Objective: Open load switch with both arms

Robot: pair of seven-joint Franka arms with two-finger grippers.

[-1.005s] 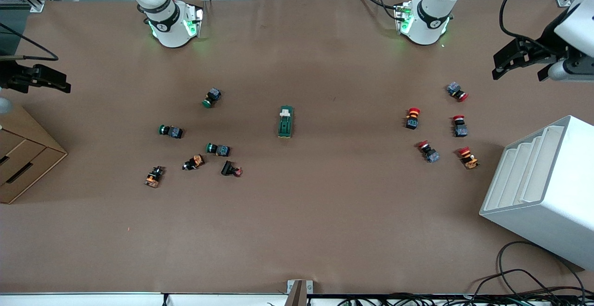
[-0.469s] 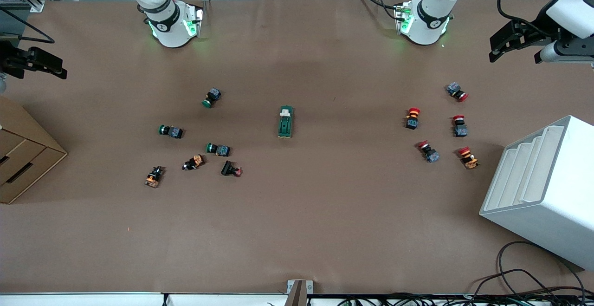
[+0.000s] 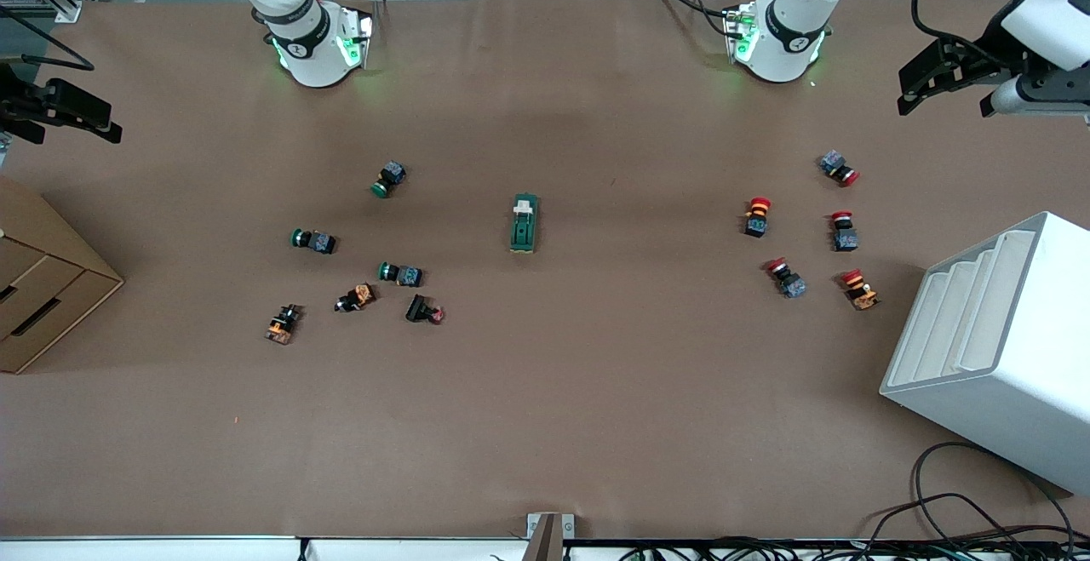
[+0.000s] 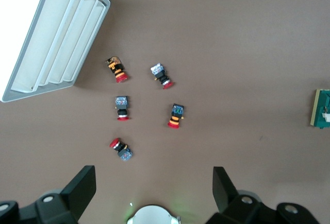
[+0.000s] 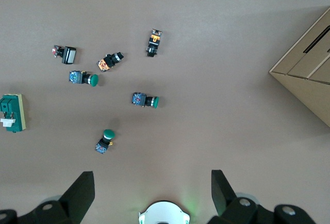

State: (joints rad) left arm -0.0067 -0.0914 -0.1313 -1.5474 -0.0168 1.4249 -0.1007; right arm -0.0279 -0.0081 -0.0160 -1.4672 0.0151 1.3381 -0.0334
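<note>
Now both hands are held high and spread open after small shifts: right hand (image 3: pixel 64 114), left hand (image 3: pixel 949 84); the load switch (image 3: pixel 524 223), well apart from either, is untouched.

One load switch (image 3: pixel 524 223), eleven push-buttons (image 3: pixel 390 179), two arms (image 3: pixel 796 16), one white rack (image 3: pixel 1005 348), one cardboard box (image 3: pixel 43 284).

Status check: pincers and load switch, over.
Left pincer open, raised at its table end. Right pincer open, raised at its end. Load switch untouched mid-table, nothing blocking.
</note>
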